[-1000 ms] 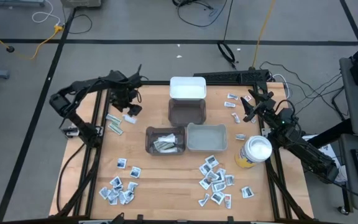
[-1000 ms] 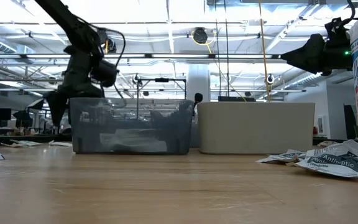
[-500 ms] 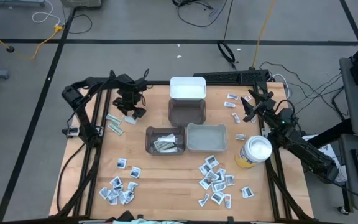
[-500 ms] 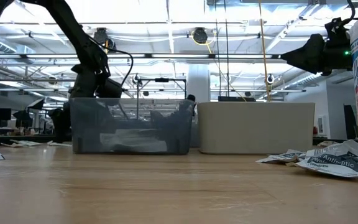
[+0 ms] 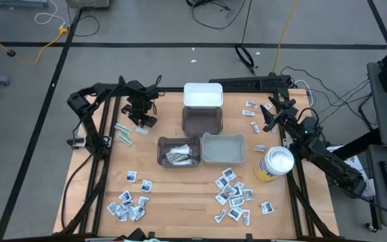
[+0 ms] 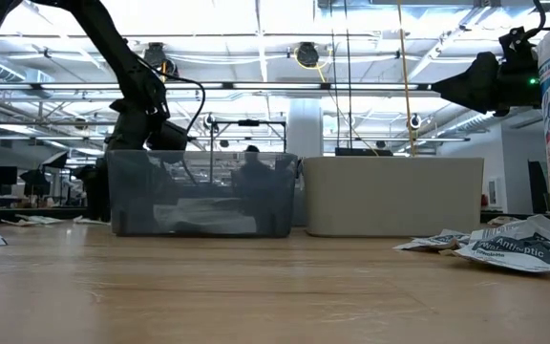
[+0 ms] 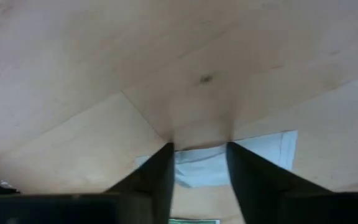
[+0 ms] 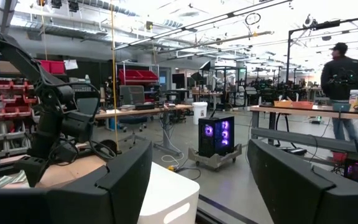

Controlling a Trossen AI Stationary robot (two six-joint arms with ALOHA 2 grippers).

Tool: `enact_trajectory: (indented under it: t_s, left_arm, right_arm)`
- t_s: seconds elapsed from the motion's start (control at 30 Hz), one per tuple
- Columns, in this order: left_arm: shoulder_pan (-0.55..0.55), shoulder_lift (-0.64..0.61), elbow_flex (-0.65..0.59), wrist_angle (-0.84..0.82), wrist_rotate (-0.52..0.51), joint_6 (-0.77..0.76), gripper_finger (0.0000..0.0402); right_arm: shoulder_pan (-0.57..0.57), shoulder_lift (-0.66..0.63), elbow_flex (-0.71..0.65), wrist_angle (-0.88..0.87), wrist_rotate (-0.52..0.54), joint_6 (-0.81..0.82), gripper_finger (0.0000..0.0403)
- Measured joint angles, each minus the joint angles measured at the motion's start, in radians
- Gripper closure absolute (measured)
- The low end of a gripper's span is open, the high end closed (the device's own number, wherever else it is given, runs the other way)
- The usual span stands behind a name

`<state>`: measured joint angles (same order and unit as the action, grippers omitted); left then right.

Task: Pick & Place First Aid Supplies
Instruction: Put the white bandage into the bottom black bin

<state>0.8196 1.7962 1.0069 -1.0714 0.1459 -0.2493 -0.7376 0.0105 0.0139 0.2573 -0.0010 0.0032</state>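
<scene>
First aid supplies lie in loose piles at the near left (image 5: 130, 202), the near right (image 5: 234, 191) and the far right (image 5: 250, 107). Narrow strip wrappers (image 5: 123, 132) lie at the left. My left gripper (image 5: 142, 121) points steeply down at the far left, its fingertips (image 7: 160, 163) set on a flat white packet (image 7: 201, 165) with a gap between them. My right gripper (image 5: 269, 114) waits raised at the far right, open, with nothing between its fingers (image 8: 123, 180). My left gripper comes at the white packet from above, pointing steeply down. Its two fingertips stand on the packet's middle part (image 7: 197, 155), a strip of packet showing between them. The packet lies flat on the table and reaches out past both fingers.
A white bin (image 5: 203, 95) and a dark bin (image 5: 202, 119) stand at the far middle. A dark bin (image 5: 178, 151) holding packets and a pale bin (image 5: 223, 148) stand at the centre. A yellow canister (image 5: 274, 165) stands at the right.
My left gripper has come down onto the white packet at the far left and then kept still. The packet has stayed flat where it was.
</scene>
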Motion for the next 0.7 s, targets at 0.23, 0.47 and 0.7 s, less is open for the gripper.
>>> enact_trajectory:
  t_s: [0.23, 0.47, 0.7]
  left_arm:
    - [0.0, 0.0, 0.0, 0.007, 0.037, 0.004, 0.0369]
    - [0.0, 0.0, 0.0, 0.022, 0.049, 0.01, 0.0394]
    - [0.016, -0.011, -0.001, 0.019, 0.048, 0.0, 0.0398]
  right_arm:
    - [0.0, 0.0, 0.0, 0.0, 0.0, 0.0, 0.014]
    - [0.0, 0.0, 0.0, 0.0, 0.0, 0.0, 0.014]
    - [0.0, 0.0, 0.0, 0.0, 0.0, 0.0, 0.014]
